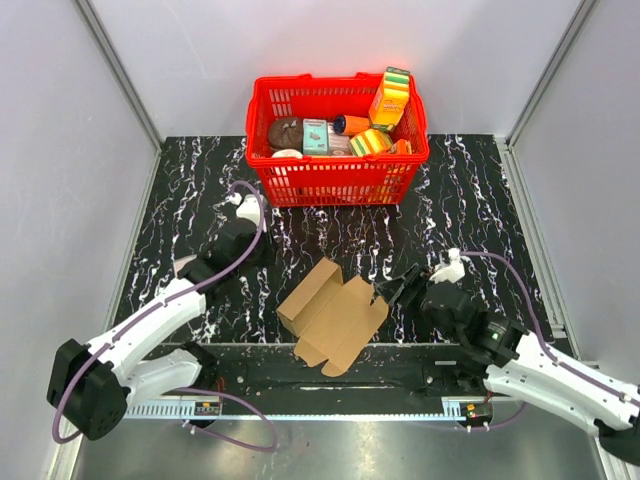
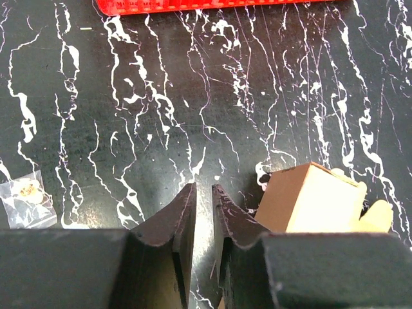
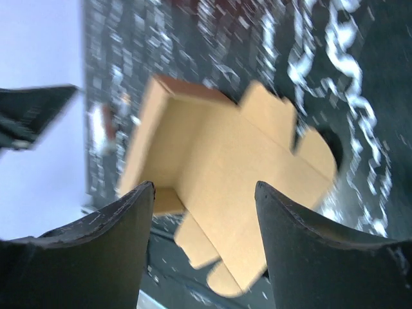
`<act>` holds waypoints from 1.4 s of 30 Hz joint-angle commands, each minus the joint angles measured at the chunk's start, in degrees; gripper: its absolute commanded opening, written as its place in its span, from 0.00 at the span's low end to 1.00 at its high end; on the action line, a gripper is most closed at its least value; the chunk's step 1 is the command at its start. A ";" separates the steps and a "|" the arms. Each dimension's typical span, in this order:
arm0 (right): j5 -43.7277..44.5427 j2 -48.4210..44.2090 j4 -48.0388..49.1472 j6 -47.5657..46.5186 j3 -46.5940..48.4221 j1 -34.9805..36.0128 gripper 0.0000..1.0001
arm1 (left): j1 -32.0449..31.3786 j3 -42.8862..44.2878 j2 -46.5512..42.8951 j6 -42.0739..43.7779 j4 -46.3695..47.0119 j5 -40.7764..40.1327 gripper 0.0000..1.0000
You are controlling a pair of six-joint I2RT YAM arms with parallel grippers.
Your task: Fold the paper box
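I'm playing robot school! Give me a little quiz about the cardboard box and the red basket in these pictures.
1. Missing word: the red basket stands at the ___ edge of the table, away from the arms.
2. True or false: the paper box lies inside the basket.
3. The right gripper is: A open, B shut on the box, C out of view.
Key: 1 far; 2 false; 3 A.
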 commanded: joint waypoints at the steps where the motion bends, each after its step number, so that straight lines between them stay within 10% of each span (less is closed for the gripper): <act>1: 7.81 7.68 -18.38 20.90 4.34 6.67 0.70 | 0.06 0.31 -3.10 0.26 -1.13 2.81 0.21; 17: 25.50 42.41 -33.06 70.01 16.66 39.99 0.74 | -0.03 -0.39 -9.52 0.97 -4.56 7.30 0.22; 42: 27.08 44.17 17.81 62.75 -8.29 41.94 0.64 | 0.05 -0.92 -9.43 1.23 -4.30 6.86 0.23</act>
